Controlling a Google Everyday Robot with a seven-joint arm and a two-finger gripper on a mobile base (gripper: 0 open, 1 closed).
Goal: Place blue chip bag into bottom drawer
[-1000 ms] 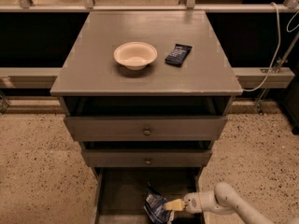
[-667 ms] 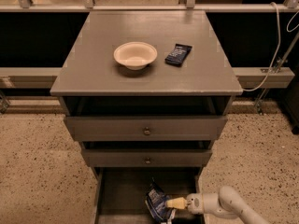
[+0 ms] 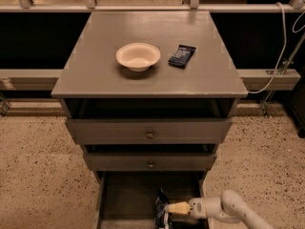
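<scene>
The blue chip bag (image 3: 162, 210) is a crinkled dark-blue bag with pale edges, inside the open bottom drawer (image 3: 125, 200) at its right front. My gripper (image 3: 172, 207) reaches in from the lower right on a white arm. Its pale fingers are open at the bag's right edge, low over the drawer floor. The bag's lower end runs out of the picture.
A cream bowl (image 3: 138, 56) and a small flat dark packet (image 3: 182, 55) sit on the grey cabinet top (image 3: 95, 80). The two upper drawers with round knobs (image 3: 150, 134) are pulled slightly out above the bottom drawer. Speckled floor lies on both sides, and a white cable (image 3: 279, 56) hangs at the right.
My gripper has barely moved, and the bag looks narrower inside the bottom drawer. Nothing on the cabinet top has moved.
</scene>
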